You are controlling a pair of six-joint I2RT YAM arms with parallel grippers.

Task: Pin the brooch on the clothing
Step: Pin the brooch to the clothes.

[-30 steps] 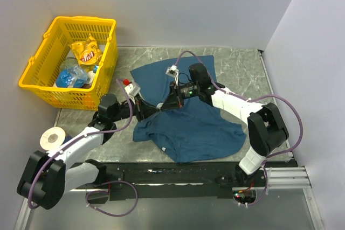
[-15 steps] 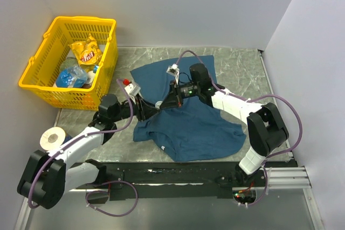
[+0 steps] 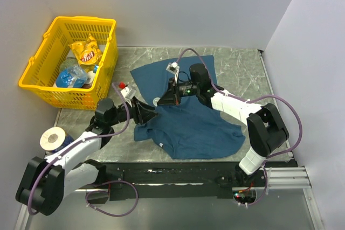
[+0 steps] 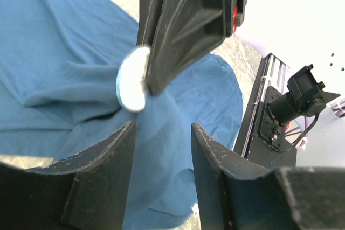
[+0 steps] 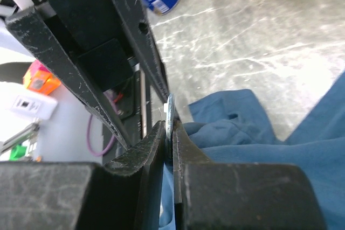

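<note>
The clothing (image 3: 194, 125), a dark teal T-shirt, lies crumpled mid-table, with a fold pulled up toward the grippers. My right gripper (image 3: 161, 99) is shut on the brooch (image 3: 156, 100), a small pale silver disc. The right wrist view shows the brooch (image 5: 170, 112) edge-on in the right gripper (image 5: 169, 127), teal fabric (image 5: 242, 127) beside and under it. My left gripper (image 3: 142, 112) stands open just left of the brooch, holding nothing. In the left wrist view the brooch (image 4: 133, 78) sits beyond the left gripper (image 4: 161, 129), at the tip of the right gripper's fingers (image 4: 183, 30), over the shirt (image 4: 59, 68).
A yellow basket (image 3: 38, 79) with a snack bag (image 3: 86, 51) and bottles stands at the back left. A roll of tape (image 3: 52, 138) lies by the left arm. A black rail (image 3: 188, 173) runs along the near edge. White walls close in on the left, back and right.
My left gripper has opened and drawn back to the left, away from the brooch. The right gripper keeps its hold and has shifted slightly left.
</note>
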